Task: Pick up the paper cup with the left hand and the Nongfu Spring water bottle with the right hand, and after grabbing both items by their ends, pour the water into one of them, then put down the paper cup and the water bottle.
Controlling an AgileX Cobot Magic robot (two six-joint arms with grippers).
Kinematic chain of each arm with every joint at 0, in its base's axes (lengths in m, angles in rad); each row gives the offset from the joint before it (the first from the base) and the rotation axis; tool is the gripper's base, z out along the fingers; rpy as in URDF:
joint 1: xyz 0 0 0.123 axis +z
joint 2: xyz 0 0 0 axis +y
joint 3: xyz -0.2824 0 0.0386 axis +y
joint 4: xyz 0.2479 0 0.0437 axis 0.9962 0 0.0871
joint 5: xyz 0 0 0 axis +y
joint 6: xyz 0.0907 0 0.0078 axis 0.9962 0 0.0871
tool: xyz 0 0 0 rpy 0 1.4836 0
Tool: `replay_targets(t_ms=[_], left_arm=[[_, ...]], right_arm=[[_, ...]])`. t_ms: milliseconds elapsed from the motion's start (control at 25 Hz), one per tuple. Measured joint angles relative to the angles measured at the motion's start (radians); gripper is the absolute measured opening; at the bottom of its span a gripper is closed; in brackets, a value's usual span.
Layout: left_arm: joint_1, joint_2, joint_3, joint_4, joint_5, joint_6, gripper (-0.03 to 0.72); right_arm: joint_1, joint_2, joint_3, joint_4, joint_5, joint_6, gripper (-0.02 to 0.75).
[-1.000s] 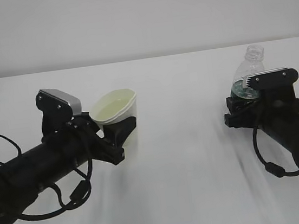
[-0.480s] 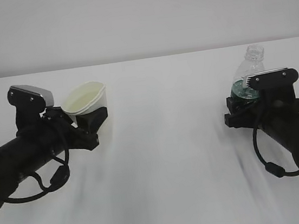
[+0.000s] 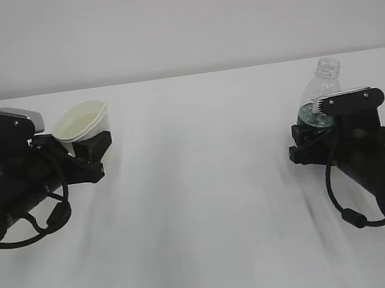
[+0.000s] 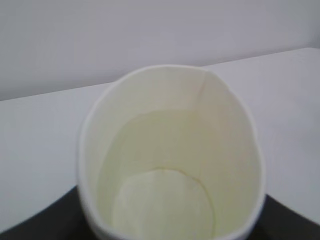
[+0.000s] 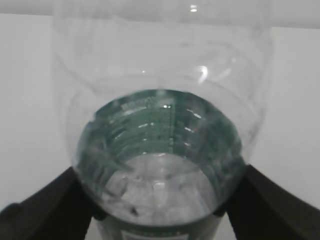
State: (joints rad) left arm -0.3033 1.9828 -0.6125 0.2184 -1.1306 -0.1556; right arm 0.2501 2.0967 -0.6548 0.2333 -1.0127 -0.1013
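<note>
- The white table (image 3: 207, 205) is the landmark; a plain pale wall (image 3: 177, 19) rises behind its far edge.
- The left hand (image 3: 86, 144) lies low over the table's left part, its black arm running off toward the near left corner, with a silver-grey plate (image 3: 12, 118) on top and a black cable (image 3: 47, 221) looping under it.
- Its jaws stand partly apart and closed around the lower body of the paper cup (image 3: 81, 122), which they hold at the table's left side, tilted with its mouth toward the camera and upward.
- In the left wrist view the paper cup (image 4: 170, 165) fills the frame: rolled white rim squeezed to an oval, pale yellowish inside, round bottom visible. Dark finger edges (image 4: 40, 220) show at the lower corners; whether liquid lies in the cup cannot be told.
- The right hand (image 3: 323, 124) lies on the table's right part, its arm reaching off the near right corner, a black cable (image 3: 343, 199) hanging in a loop.
- Its jaws are spread wide and clasp the Nongfu Spring water bottle (image 3: 321, 93) at the dark green label band; the bottle stands nearly upright, neck open.
- One black finger (image 3: 347, 100) crosses in front of the bottle and hides its lower half from the exterior camera.
- From the right wrist the Nongfu Spring water bottle (image 5: 160, 150) shows the water (image 5: 155, 187) low inside, between two dark fingers (image 5: 45, 210).
- The cup and bottle are well apart, with bare tabletop between them.
</note>
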Motion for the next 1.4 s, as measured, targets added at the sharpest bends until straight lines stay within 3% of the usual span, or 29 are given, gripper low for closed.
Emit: replay_targets(t_ms=[880, 1400], left_arm=[[0.109, 0.000, 0.000, -0.125, 0.000, 0.060, 0.421], [0.118, 0.044, 0.000, -0.194, 0.000, 0.082, 0.421]], right_arm=[[0.000, 0.000, 0.000, 0.002, 0.001, 0.000, 0.580], [0.000, 0.000, 0.000, 0.002, 0.001, 0.000, 0.580]])
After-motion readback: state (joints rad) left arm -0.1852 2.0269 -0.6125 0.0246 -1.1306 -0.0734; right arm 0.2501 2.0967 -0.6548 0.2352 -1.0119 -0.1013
